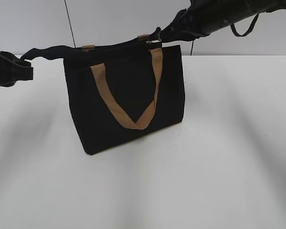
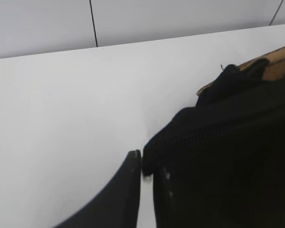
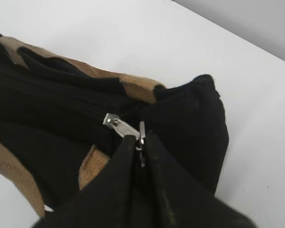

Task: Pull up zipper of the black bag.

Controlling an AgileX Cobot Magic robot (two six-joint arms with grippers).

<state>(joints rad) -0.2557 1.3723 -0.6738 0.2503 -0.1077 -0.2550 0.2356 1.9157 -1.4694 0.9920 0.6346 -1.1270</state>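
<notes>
The black bag (image 1: 126,102) stands upright on the white table with tan strap handles. Its zipper (image 1: 117,47) runs along the top edge. My right gripper (image 3: 141,142) is shut on the silvery pull tab (image 3: 121,126) near the bag's right end; it also shows in the exterior view (image 1: 155,42). My left gripper (image 2: 146,166) is shut on the black fabric tail (image 2: 180,137) at the bag's left end and holds it stretched out to the left, as the exterior view (image 1: 26,61) shows.
The white table (image 1: 229,143) spreads round the bag. A pale wall with a dark vertical seam (image 1: 70,24) stands behind it. Both black arms hang over the table's far corners.
</notes>
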